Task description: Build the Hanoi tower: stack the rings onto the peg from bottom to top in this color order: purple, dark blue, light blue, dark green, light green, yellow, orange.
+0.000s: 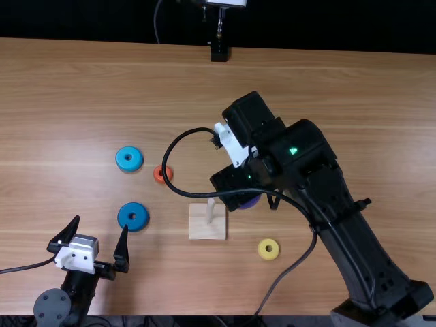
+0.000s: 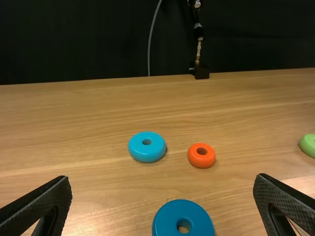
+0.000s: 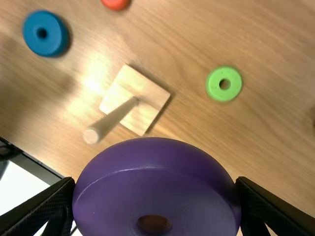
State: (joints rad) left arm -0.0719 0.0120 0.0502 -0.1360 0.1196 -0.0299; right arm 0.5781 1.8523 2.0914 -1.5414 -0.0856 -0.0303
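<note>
In the top view my left gripper [image 1: 99,235] stands open at the lower left; its own view shows the left gripper [image 2: 163,201] with nothing between its fingers. The right gripper [image 1: 253,201] is close to the bare peg, mostly hidden under its arm, and in its own view the right gripper [image 3: 156,204] is shut on the purple ring [image 3: 157,184]. The wooden peg [image 3: 110,120] rises from its square base [image 1: 207,231]. Lying on the table are the dark blue ring [image 1: 127,222], light blue ring [image 1: 124,164], orange ring [image 1: 157,175], yellow ring [image 1: 263,255] and light green ring [image 3: 213,90].
The right arm [image 1: 340,228] stretches over the right half of the table [image 1: 88,102], its black cable looping above the peg base. A black stand [image 1: 219,52] is at the far edge.
</note>
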